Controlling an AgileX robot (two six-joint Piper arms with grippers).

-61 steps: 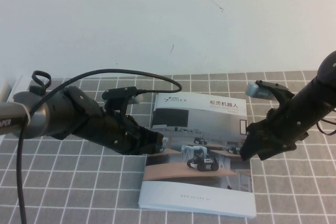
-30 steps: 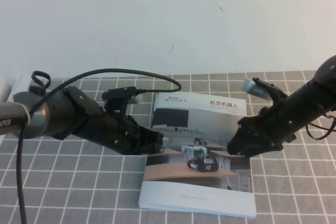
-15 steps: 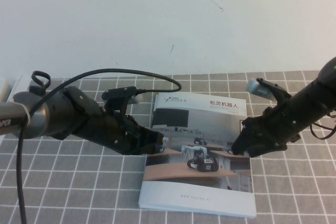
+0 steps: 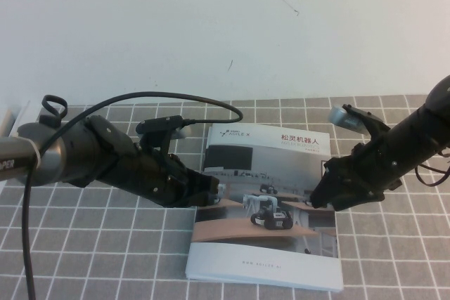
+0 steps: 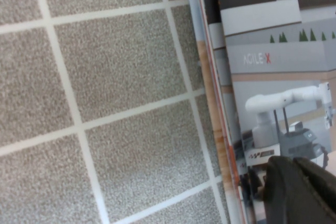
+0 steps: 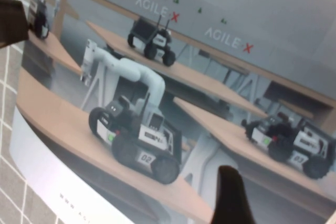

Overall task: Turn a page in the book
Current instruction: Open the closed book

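The book [image 4: 267, 205] lies closed on the grey checked cloth, its cover showing wheeled robots on wooden desks and a red title. My left gripper [image 4: 211, 191] rests on the cover at its left edge; in the left wrist view its dark fingers [image 5: 294, 192] lie together on the book [image 5: 273, 77]. My right gripper [image 4: 322, 198] hangs low over the book's right edge. In the right wrist view one dark fingertip [image 6: 231, 192] stands just above the cover [image 6: 157, 77], with the jaws spread wide and nothing between them.
A black cable [image 4: 176, 98] arcs over the left arm toward the book's top left corner. The checked cloth [image 4: 394, 265] runs back to a white wall. A pale object [image 4: 7, 121] sits at the far left edge.
The right arm has moved left from beside the book to over its right edge, then held almost still. The left arm and the book have not moved.
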